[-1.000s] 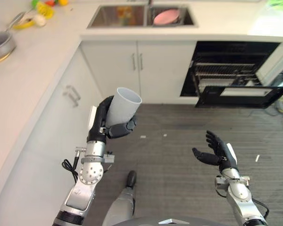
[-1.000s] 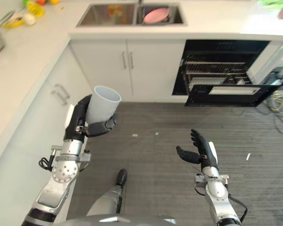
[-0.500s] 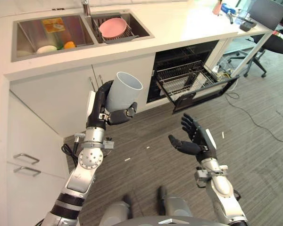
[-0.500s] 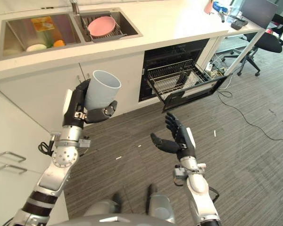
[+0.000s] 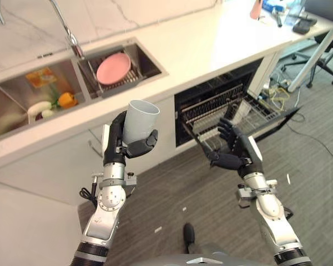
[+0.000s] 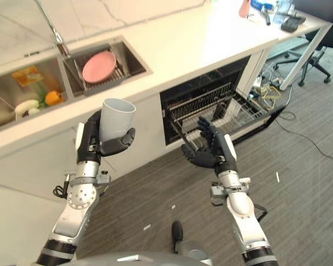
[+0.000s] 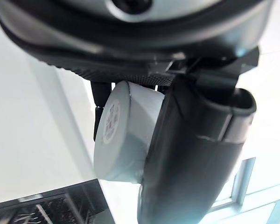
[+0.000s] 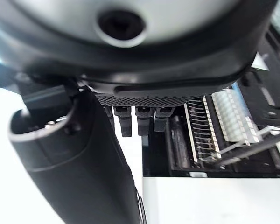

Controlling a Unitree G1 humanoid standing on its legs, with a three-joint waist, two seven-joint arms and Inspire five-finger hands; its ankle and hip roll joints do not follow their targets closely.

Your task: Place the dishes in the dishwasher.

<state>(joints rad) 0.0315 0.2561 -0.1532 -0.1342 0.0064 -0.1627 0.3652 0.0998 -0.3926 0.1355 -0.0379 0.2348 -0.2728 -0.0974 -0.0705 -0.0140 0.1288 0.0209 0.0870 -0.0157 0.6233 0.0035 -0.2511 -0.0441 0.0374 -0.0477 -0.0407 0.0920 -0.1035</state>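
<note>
Nearest the robot, on the near side of the open black dishwasher point(image 5: 233, 105), both hands hang over the grey wood-grain floor point(image 5: 316, 183). The left hand point(image 5: 122, 145) is raised off to the dishwasher's left, its fingers and thumb curled round a plain pale grey cup point(image 5: 139, 121) that stands upright with its open mouth facing up; the left wrist view shows the cup's flat base point(image 7: 113, 122) with the thumb pressed along its side. The right hand point(image 5: 237, 152) is empty, its fingers spread apart and loosely straight, palm turned towards the left hand, and it sits just in front of the dishwasher's pulled-out wire rack point(image 5: 250, 113). In the right wrist view the rack's rows of tines point(image 8: 224, 130) show past the fingertips.

Beyond the dishwasher, the white worktop point(image 5: 211, 50) runs across above it. To the dishwasher's left, set into the worktop, is a steel double sink point(image 5: 150, 69). A round pink plate point(image 5: 113, 67) lies tilted on a wire drainer in the sink bowl nearer the dishwasher; the farther bowl holds an orange round thing point(image 5: 66, 100) and a pale oblong one point(image 5: 40, 107). A curved steel tap point(image 5: 66, 30) rises behind the sink.
</note>
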